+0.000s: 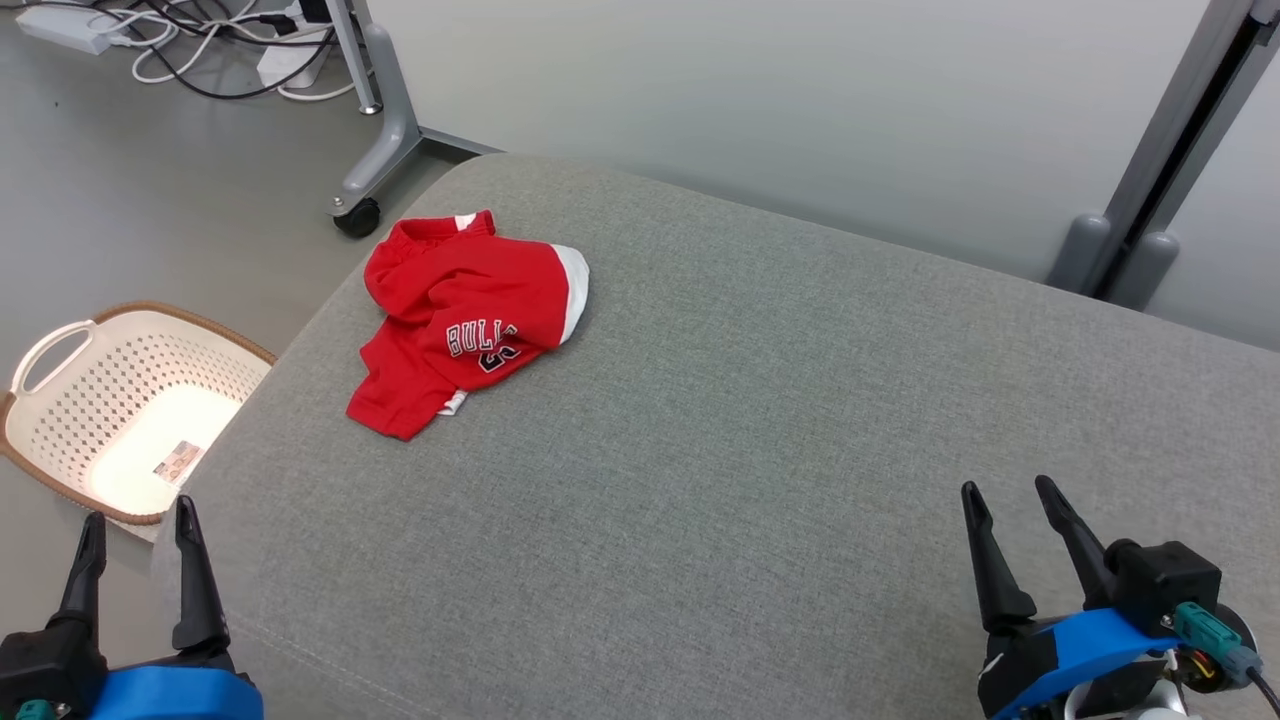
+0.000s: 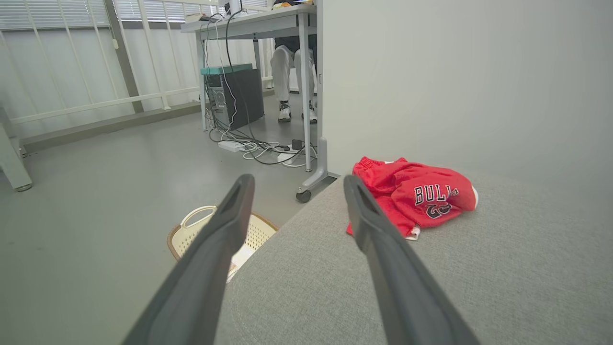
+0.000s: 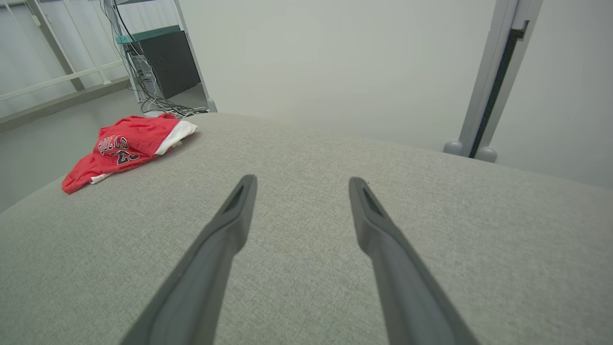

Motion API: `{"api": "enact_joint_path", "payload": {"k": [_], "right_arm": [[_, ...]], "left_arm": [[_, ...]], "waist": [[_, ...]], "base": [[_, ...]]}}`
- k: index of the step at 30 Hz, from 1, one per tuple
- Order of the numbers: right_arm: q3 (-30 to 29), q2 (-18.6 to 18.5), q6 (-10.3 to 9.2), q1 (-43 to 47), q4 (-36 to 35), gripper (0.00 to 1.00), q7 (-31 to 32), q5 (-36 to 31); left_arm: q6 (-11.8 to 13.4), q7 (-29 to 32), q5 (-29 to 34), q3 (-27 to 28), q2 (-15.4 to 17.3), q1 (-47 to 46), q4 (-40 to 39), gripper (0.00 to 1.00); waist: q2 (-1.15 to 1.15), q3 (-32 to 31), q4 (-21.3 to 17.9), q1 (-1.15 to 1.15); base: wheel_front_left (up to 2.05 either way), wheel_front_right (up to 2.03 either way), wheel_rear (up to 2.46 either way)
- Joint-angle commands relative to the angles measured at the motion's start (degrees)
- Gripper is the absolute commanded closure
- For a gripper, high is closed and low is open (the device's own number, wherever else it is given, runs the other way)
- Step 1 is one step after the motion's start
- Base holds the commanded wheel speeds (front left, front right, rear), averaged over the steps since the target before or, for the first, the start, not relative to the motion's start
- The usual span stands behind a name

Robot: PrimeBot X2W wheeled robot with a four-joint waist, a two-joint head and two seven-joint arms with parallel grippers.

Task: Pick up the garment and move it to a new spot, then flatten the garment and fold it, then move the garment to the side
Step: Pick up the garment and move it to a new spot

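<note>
Both tools stand open and empty. The left tool (image 1: 140, 510) sits at the near left corner, partly out over the floor. The right tool (image 1: 1006, 485) sits low at the near right, above bare fabric. The crumpled red jersey garment with white trim and dark lettering (image 1: 465, 320) lies in a heap at the far left of the padded bench covered in grey woven fabric (image 1: 760, 430), close to its left edge and well apart from both tools.

The step in hand looks like the first pick-up. The left tool is the nearer one. It would do well to come down on a raised fold, pinch the top layers without digging into the upholstery, and lift until the trailing cloth hangs free. Then it can carry the garment toward the middle, where both tools can reach it. Which end is the hem is hard to tell from this bundle.

The weave is soft and rough, so it probably drags on cloth, and lifting is better than sliding. Past the rounded left corner a cream perforated plastic basket (image 1: 80, 410) sits on the grey floor. Beyond it are a grey desk leg on a caster (image 1: 395, 120) and tangled cables (image 1: 180, 60). The left wrist view shows a seated person's legs (image 2: 287, 67) beside a dark computer tower (image 2: 244, 96).
</note>
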Motion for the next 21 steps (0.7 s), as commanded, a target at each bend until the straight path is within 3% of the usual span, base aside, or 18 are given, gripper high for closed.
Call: {"api": "enact_joint_path", "payload": {"k": [1, 11, 21], "right_arm": [[0.04, -0.05, 0.01, -0.73, 0.01, 0.0, 0.15, -0.29], [0.36, -0.07, 0.01, -2.11, -1.15, 0.0, 0.88, -1.7], [-0.27, -0.16, 0.01, -6.61, -8.09, 0.0, 4.06, -6.8]], "left_arm": [[-0.03, -0.38, -0.17, 0.25, 0.43, 0.58, -0.21, 0.0], [0.16, -0.89, -1.76, 1.09, 1.43, -3.78, 0.81, 0.0], [-2.14, -1.71, -4.69, 3.09, 6.37, -20.51, 7.04, 0.0]], "waist": [[0.0, 0.16, 0.25, 0.0], [0.0, 2.06, -1.46, 0.0], [0.0, 11.81, -8.14, 0.0]], "base": [[0.0, 0.0, 0.0], [0.0, 0.0, 0.0], [0.0, 0.0, 0.0]]}}
